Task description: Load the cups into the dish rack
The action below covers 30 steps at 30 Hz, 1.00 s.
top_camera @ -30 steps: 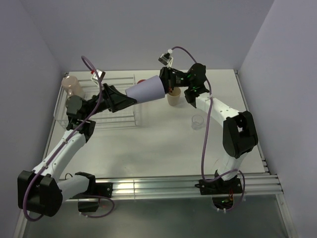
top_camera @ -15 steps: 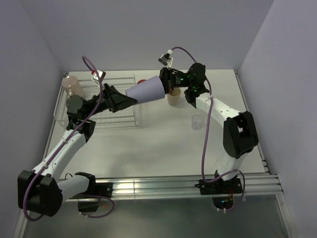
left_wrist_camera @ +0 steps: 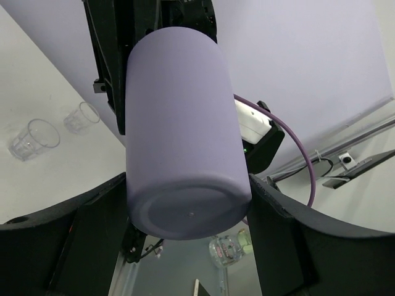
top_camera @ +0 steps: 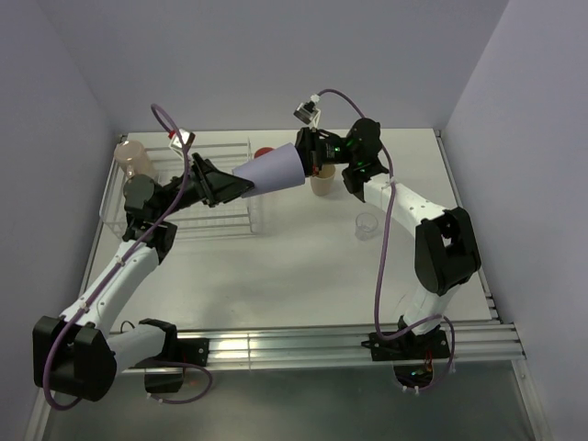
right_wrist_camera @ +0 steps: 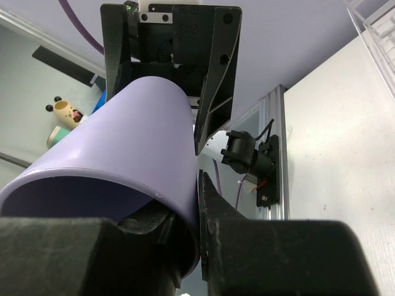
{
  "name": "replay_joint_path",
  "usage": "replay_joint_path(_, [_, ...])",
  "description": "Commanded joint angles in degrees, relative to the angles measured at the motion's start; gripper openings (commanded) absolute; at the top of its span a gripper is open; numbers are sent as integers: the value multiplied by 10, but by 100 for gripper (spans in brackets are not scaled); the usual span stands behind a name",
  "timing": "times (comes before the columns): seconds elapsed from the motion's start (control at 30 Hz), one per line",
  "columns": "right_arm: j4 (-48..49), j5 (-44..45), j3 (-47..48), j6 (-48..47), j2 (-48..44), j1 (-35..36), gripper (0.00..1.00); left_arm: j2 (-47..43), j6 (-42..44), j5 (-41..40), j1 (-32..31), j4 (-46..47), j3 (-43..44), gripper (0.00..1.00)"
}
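Because the dish rack (top_camera: 216, 223) sits off to my left, under and behind my left arm (top_camera: 119, 266), while the lavender cup (top_camera: 273, 171) hangs in the air just past the rack's right edge, I judge that a slip now would drop the cup onto the table (top_camera: 303, 266) rather than among the bars. The likeliest cause is one side letting go before the other truly has it. The two of us pulling against each other could also twist the smooth plastic free.

My left arm reaches forward and rightward across the rack with its wrist tipped up. My right arm (top_camera: 413, 216) stretches away and folds leftward to meet it. The cup lies nearly level between us, base to the left and mouth to the right.

My right gripper (top_camera: 308, 158) is clamped on the rim, one finger inside the mouth and one outside, with the wall pinched between them. My left gripper (top_camera: 241, 187) stands wide, its fingers (left_wrist_camera: 92, 240) flanking the base on both sides. Whether they press on it or merely brush it, I cannot tell.
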Motion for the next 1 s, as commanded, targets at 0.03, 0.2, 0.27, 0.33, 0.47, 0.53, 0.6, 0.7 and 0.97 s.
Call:
replay_joint_path(0.03, [-3, -8, -3, -17, -28, 6, 0, -3, 17, -27, 5, -9, 23, 77])
replay_joint_path(0.2, [-6, -4, -2, -20, -25, 6, 0, -4, 14, -20, 5, 6, 19, 63])
replay_joint_path(0.27, [-14, -3, 2, -27, -23, 7, 0, -5, 13, -17, 4, 8, 19, 45])
replay_joint_path(0.33, [-52, -5, 15, -37, -18, 8, 20, -6, 14, -12, 5, 14, 18, 17])
replay_joint_path(0.47, [-145, 7, 26, -124, -28, 6, 99, -13, 64, -1, 12, -43, 38, 0])
replay_joint_path(0.53, [-240, 18, 45, -201, -34, 5, 100, -18, 79, 8, 25, -68, 50, 0])
replay_joint_path(0.6, [-381, 51, 75, -312, -41, -5, 100, -23, 102, 32, 33, -103, 54, 0])
replay_joint_path(0.7, [-419, 68, 82, -339, -42, -32, 100, -38, 156, 59, 66, -194, 61, 0])
replay_joint_path(0.97, [-456, 76, 95, -377, -53, -110, 100, -63, 364, 118, 198, -448, 70, 0])
